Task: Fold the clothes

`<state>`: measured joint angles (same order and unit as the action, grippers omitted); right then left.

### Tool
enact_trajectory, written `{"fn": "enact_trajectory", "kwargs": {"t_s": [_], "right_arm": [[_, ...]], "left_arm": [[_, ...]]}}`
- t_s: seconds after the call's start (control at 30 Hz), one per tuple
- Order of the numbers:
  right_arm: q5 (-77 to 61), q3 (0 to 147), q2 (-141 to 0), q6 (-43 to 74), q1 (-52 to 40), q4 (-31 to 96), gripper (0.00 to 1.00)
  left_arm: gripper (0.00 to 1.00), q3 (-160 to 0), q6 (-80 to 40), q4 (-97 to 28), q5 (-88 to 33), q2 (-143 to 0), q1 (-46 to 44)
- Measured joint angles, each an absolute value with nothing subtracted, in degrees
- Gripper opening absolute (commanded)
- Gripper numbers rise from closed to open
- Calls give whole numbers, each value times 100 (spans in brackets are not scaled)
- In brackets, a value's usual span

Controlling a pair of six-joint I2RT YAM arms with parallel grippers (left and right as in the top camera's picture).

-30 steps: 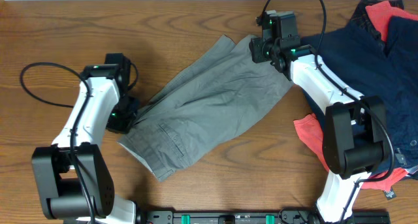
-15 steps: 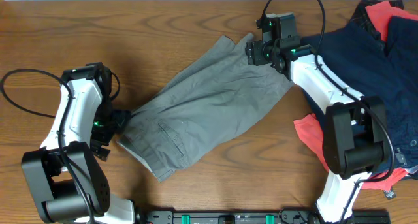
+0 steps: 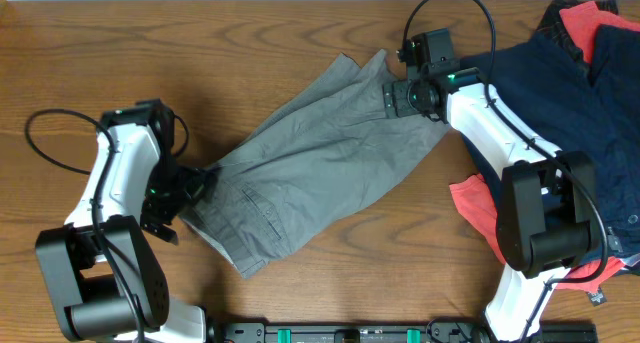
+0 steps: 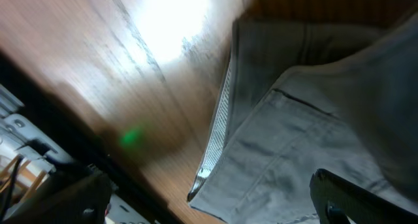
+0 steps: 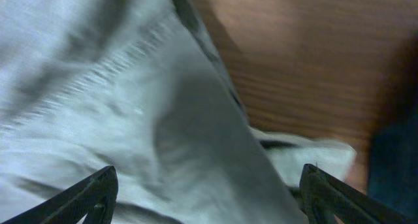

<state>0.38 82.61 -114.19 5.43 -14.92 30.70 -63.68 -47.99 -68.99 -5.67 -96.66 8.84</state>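
Brown wood-grain table (image 3: 250, 23) under glare

This looks like a robot lab, not a home. Two white and black robot arms, the left arm (image 3: 120, 178) and the right arm (image 3: 490, 123), stand at a plain wooden worktop (image 3: 270, 23). Black wires (image 3: 40, 148) loop off them. A black rail (image 3: 350, 333) with small green parts runs along the front edge. Grey trousers (image 3: 320, 163) and a heap of navy and red clothes (image 3: 600, 93) lie on the wood.

Grey trousers (image 3: 310, 153), navy garment (image 3: 595, 103), red garment (image 3: 585, 25), brown wood-grain table (image 3: 230, 23)
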Motion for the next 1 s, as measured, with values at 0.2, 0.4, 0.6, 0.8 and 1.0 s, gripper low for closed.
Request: {"fn": "enact_trajectory", "kwargs": {"t_s": [0.2, 0.4, 0.6, 0.8, 1.0], "right_arm": [[294, 8195, -11522, 543, -1492, 3188, 88], [379, 8020, -11782, 578, -1492, 3428, 76], [718, 7979, -11810, 1293, -1487, 4244, 78], [847, 7985, -11762, 1990, -1490, 4637, 87], [882, 8097, -11550, 1994, -1490, 4670, 89]], "left_arm": [[98, -5382, -4748, -5693, -768, -9671, 738], [82, -5033, -4438, -4722, -873, -9625, 615], [73, -5035, -3787, -4110, -926, -9627, 663], [79, -5395, -3059, -4176, -908, -9644, 915], [83, -5623, -2558, -4692, -1404, -9647, 921]]}}
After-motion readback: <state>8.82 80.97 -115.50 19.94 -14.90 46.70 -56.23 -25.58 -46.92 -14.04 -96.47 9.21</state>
